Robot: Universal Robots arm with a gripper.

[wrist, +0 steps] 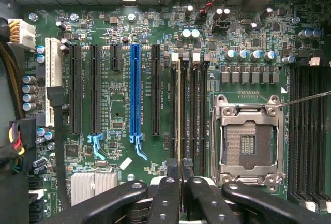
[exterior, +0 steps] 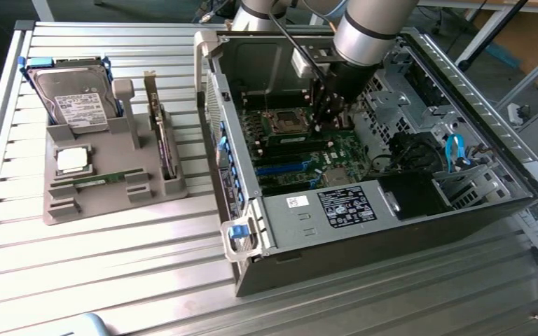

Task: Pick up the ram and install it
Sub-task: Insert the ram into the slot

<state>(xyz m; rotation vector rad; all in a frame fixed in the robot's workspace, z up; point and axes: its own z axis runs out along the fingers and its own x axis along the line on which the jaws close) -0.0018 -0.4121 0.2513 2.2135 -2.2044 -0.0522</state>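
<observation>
My gripper (wrist: 179,168) reaches down inside the open computer case (exterior: 279,245), over the motherboard (wrist: 119,110). It is shut on a ram stick (wrist: 179,110), which I see edge-on as a thin yellowish-green line. The stick lines up with the memory slots (wrist: 194,110) beside the empty processor socket (wrist: 250,141). Whether it is seated in a slot I cannot tell. In the exterior view the gripper (exterior: 325,131) hangs just beside the socket (exterior: 283,120). A second, matching ram stick (exterior: 96,180) stands on edge in the grey parts tray (exterior: 110,206) at the exterior view's left.
The tray also holds a hard drive (exterior: 73,98), an upright dark expansion card (exterior: 162,133) and a square silver processor (exterior: 71,159). Case walls and a drive cage (exterior: 465,182) with a blue cable (exterior: 454,150) close in around the board. More memory slots (wrist: 307,131) lie beyond the socket.
</observation>
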